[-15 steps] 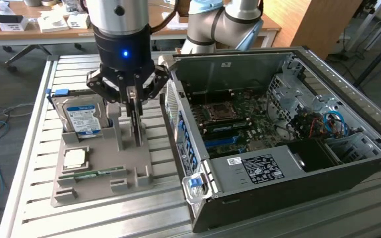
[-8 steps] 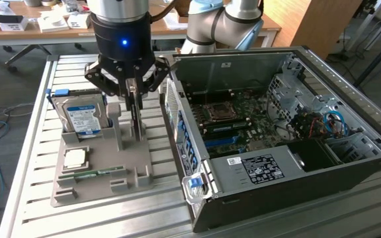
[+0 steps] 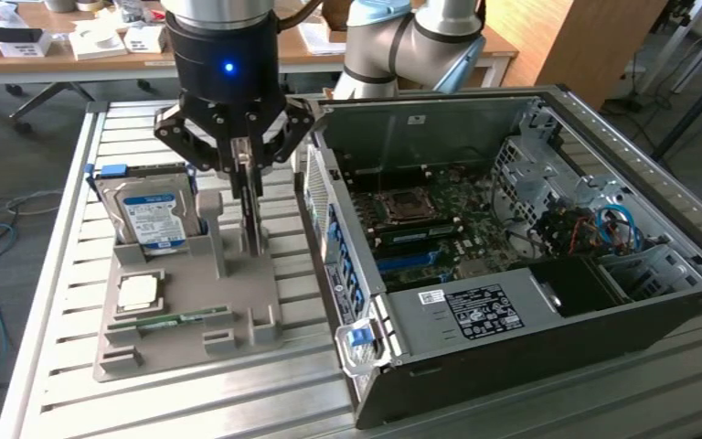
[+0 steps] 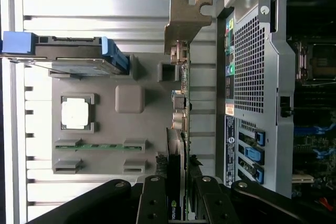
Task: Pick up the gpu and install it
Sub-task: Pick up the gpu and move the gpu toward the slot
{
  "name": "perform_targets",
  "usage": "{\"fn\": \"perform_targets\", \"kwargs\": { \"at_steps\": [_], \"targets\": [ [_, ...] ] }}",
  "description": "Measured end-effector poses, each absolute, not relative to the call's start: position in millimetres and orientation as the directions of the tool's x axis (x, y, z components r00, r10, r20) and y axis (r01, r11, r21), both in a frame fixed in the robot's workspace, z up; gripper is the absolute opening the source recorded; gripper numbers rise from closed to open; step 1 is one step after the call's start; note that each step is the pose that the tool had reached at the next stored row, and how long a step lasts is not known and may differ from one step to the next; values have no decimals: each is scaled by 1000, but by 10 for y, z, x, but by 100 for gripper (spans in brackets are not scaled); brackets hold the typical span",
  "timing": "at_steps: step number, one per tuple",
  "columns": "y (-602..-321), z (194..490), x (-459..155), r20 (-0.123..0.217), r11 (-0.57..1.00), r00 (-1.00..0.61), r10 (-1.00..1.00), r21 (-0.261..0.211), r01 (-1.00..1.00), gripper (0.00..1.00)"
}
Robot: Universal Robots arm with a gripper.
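Observation:
The gpu (image 3: 251, 215) is a thin black card that hangs edge-down over the grey parts holder (image 3: 186, 343), beside the open computer case (image 3: 485, 311). My gripper (image 3: 244, 165) is shut on its upper edge. In the wrist view the gpu (image 4: 177, 156) shows edge-on, running away from my gripper (image 4: 181, 205), with one black finger (image 4: 153, 203) on either side of it. Its silvery metal bracket (image 4: 185, 22) sits at the far end. I cannot tell whether the card's lower edge still touches the holder.
On the holder stand a hard drive (image 3: 154, 215) with a blue-white label, a square processor (image 3: 140, 291) and a green memory stick (image 3: 168, 319). The case's motherboard (image 3: 430, 224) lies exposed to the exterior view's right. A slatted metal table (image 3: 205, 402) carries everything.

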State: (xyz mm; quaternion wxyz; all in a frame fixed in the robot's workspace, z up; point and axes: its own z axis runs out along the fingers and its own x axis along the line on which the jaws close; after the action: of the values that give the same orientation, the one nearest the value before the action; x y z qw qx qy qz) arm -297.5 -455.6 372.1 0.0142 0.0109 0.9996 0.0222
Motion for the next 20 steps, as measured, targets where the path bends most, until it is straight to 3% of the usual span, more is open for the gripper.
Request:
{"fn": "perform_targets", "kwargs": {
  "at_steps": [20],
  "targets": [
    [-4556,4113,-2952,-28,999,-999,22,46,21,26]
  ]
}}
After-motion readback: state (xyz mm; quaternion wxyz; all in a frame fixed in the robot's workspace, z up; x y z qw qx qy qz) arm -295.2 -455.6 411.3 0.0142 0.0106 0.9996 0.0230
